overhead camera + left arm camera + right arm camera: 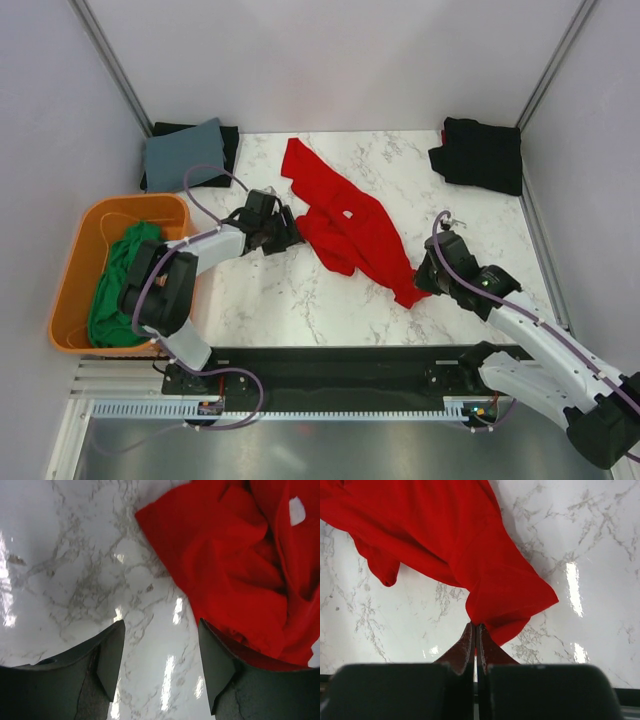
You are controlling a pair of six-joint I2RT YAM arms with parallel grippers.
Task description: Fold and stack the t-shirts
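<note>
My right gripper (pixel 476 626) is pinched flat on a corner of the red t-shirt (pixel 470 555), with the cloth caught at the very tips. My left gripper (pixel 161 625) stands wide, with bare marble table (pixel 75 580) in the gap and one finger just beside the shirt's edge. The shirt lies crumpled mid-table between both arms. To spread it well, I judge the left should close on one layer of that edge, then both pull apart evenly, low over the table

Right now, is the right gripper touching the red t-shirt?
Touching. The right wrist view shows the right gripper shut on the red t-shirt at its edge.
</note>
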